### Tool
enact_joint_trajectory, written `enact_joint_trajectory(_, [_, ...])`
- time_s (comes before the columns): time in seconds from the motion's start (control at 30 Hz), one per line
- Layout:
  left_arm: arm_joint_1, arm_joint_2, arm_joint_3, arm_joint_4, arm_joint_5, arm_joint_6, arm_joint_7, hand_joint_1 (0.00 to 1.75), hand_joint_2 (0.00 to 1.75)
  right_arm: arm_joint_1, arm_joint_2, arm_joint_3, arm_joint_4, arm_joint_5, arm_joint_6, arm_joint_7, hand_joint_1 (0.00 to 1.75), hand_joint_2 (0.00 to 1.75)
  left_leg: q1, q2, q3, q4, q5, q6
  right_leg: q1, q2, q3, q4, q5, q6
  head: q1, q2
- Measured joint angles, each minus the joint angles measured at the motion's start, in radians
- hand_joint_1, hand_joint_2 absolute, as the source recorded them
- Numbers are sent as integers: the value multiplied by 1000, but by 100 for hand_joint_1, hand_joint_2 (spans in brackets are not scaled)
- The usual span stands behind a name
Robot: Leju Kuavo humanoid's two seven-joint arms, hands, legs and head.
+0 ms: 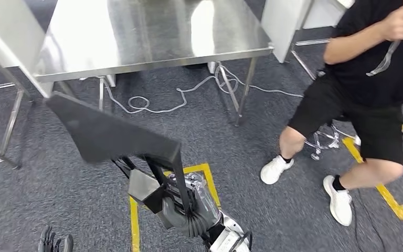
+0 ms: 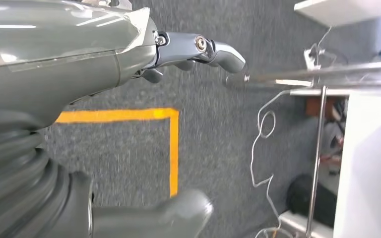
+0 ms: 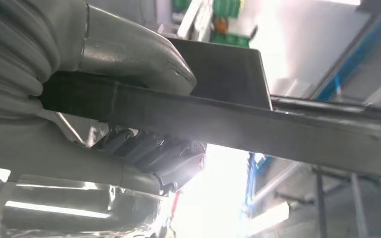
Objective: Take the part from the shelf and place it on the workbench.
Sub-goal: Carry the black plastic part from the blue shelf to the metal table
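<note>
The right hand (image 1: 186, 212) grips the flat black metal part (image 1: 110, 134); the left hand (image 1: 52, 242) hangs empty. The part's overhang above the grip risks striking the steel workbench (image 1: 152, 37) edge.

The part (image 1: 110, 134) hides most of the right hand (image 1: 181, 210), and the person (image 1: 367, 79) is cut off, perhaps seated.

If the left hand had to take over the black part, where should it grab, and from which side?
Probably the flat black plate at the top of the black part, pinched across its thin edge from the robot's left. That end is bare and juts left, above where the left hand hangs. The right hand already grips the narrow bar lower down, thumb over it, so the stem is crowded.
</note>
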Motion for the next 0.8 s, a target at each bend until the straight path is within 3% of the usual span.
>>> enact_joint_trajectory(0.07, [-1, 0, 0, 0, 0, 0, 0, 0, 175, 3, -3, 0, 1, 0, 0, 1, 175, 175, 1, -31, -2, 1, 2, 1, -7, 19, -48, 89, -20, 5, 1, 0])
enact_joint_trajectory(0.1, [0, 0, 1, 1, 0, 0, 0, 0, 175, 3, -3, 1, 1, 0, 0, 2, 175, 175, 2, -46, -2, 1, 3, 0, -10, 23, -50, 84, -8, 13, 1, 0])
enact_joint_trajectory(0.13, [1, 0, 2, 1, -1, 2, 0, 0, 175, 3, -3, 2, 1, 0, 1, 4, 175, 175, 3, -61, -1, 2, 3, -2, -14, 28, -34, 42, 17, 24, 1, 0])
enact_joint_trajectory(0.2, [2, 0, 4, 1, -3, 12, 0, 0, 175, 2, -2, 3, 1, 0, 9, 11, 175, 175, 5, -90, -3, 4, 4, -13, -24, 65, 19, -87, 75, 41, 2, 0])
enact_joint_trajectory(0.27, [4, -1, 10, 2, -8, 30, 0, 0, 175, 2, 0, 3, 0, -1, 24, 18, 175, 175, 6, -112, -9, 6, 6, -28, -28, 94, 49, -160, 104, 38, 2, 0])
enact_joint_trajectory(0.33, [13, -2, 15, 2, -15, 46, 0, 0, 175, 1, 4, 4, 0, -1, 38, 21, 175, 175, 10, -128, -16, 3, 12, -42, -24, 82, 51, -165, 110, 20, 3, 0])
enact_joint_trajectory(0.4, [24, -3, 15, 3, -21, 53, 0, 0, 175, -3, 11, 5, 0, -1, 44, 22, 175, 175, 14, -97, -27, 19, 3, -49, -24, 63, 52, -167, 115, 5, 1, 0])
enact_joint_trajectory(0.43, [24, -4, 15, 5, -22, 53, 0, 0, 175, -5, 14, 5, 0, -1, 46, 23, 175, 175, 14, -68, -41, 49, -16, -51, -23, 52, 52, -169, 117, -3, -1, 0])
enact_joint_trajectory(0.5, [16, -5, 15, 9, -21, 52, 0, 0, 175, -5, 19, 4, 0, -1, 49, 25, 175, 175, 11, -13, -94, 164, -78, -53, -16, 25, 52, -169, 115, -16, -4, 0])
enact_joint_trajectory(0.57, [10, -5, 14, 16, -21, 51, 0, 0, 175, -4, 19, 4, 2, -2, 53, 29, 175, 175, 11, 1, -141, 269, -120, -54, -7, -5, 50, -169, 113, -21, -4, 0])
enact_joint_trajectory(0.6, [10, -4, 14, 20, -22, 50, 0, 0, 175, -4, 19, 4, 3, -2, 54, 30, 175, 175, 11, 4, -142, 277, -116, -52, -4, -18, 50, -169, 112, -23, -4, 0])
enact_joint_trajectory(0.63, [9, -4, 14, 24, -23, 51, 0, 0, 175, -3, 20, 3, 5, -2, 54, 31, 175, 175, 10, 6, -121, 245, -96, -49, -2, -28, 50, -169, 112, -23, -4, 0])
enact_joint_trajectory(0.73, [5, -2, 13, 31, -24, 59, 0, 0, 175, -2, 21, 3, 8, 0, 54, 30, 175, 175, 1, 27, -15, 64, -36, -31, 6, -48, 50, -169, 110, -22, -2, 0])
enact_joint_trajectory(0.8, [6, 2, 13, 32, -25, 69, 0, 0, 175, 1, 24, 2, 8, 6, 54, 28, 175, 175, -9, 36, 8, 20, -33, -23, 9, -56, 49, -170, 109, -16, -2, 0])
